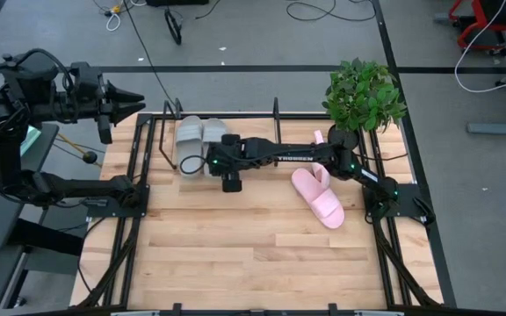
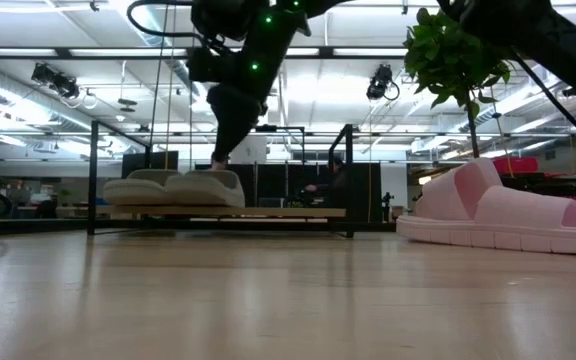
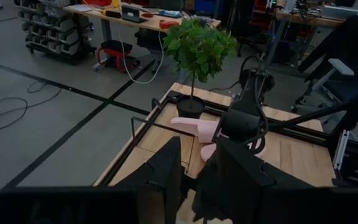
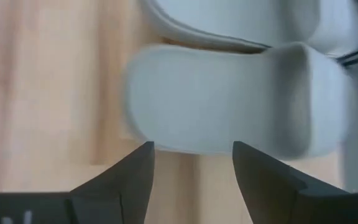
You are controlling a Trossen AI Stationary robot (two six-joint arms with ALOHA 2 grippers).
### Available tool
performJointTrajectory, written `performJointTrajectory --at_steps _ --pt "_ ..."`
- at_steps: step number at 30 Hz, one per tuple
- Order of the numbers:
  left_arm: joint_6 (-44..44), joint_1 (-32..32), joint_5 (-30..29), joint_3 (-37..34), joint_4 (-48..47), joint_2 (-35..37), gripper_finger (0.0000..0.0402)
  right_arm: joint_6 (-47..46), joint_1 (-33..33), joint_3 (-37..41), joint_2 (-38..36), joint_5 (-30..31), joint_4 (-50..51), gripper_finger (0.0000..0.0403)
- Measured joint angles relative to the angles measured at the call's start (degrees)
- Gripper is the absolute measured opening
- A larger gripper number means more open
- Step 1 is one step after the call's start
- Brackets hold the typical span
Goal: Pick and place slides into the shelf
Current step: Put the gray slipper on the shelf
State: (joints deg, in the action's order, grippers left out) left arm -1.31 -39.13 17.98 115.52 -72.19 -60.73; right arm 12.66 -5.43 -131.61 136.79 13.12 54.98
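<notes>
Nearest in low view: pale pink slide (image 2: pixel 508 215) lying flat on the wooden table (image 1: pixel 235 254), well apart from the shelf; a second pink slide (image 1: pixel 317 137) only partly visible by the plant pot (image 1: pixel 343 139), mostly hidden behind the right arm. Farther back: grey pair (image 1: pixel 200 134) seated side by side on the black wire shelf (image 2: pixel 218 212), at its left end — two of four placed, by judgement. Right gripper (image 4: pixel 191 171) reached across to the shelf, just off the end of the nearer grey slide (image 4: pixel 229 99), fingers spread with nothing between them. Left gripper (image 3: pixel 194 180) parked off the table's far left corner, aimed across it, holding nothing; fingers apart with a narrow gap. Handling estimate: foam light, soft, compressible — likely to flex under a pinch, matte surface probably not slippery. Best hold judged to be across the wide strap or one side wall of the sole, not the flat sole. Unclear: right fingertips not visible from above, masked by the wrist; shelf's right portion cut by the arm in high view.
</notes>
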Motion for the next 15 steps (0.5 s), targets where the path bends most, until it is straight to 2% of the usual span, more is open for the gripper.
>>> performJointTrajectory --at_steps 4,12,15 --pt "0.01 -0.02 0.0 0.0 -0.13 0.04 0.0107 -2.19 1.17 0.0 -0.04 -7.7 0.19 0.0219" --pt "0.14 0.0 0.0 0.0 -0.12 0.02 0.0107 -0.61 3.57 0.0 0.04 -13.22 -0.4 0.0189" --pt "0.14 0.0 0.0 0.0 -0.12 0.02 0.0107 -0.56 3.25 0.14 0.53 -13.61 -0.79 0.0172"
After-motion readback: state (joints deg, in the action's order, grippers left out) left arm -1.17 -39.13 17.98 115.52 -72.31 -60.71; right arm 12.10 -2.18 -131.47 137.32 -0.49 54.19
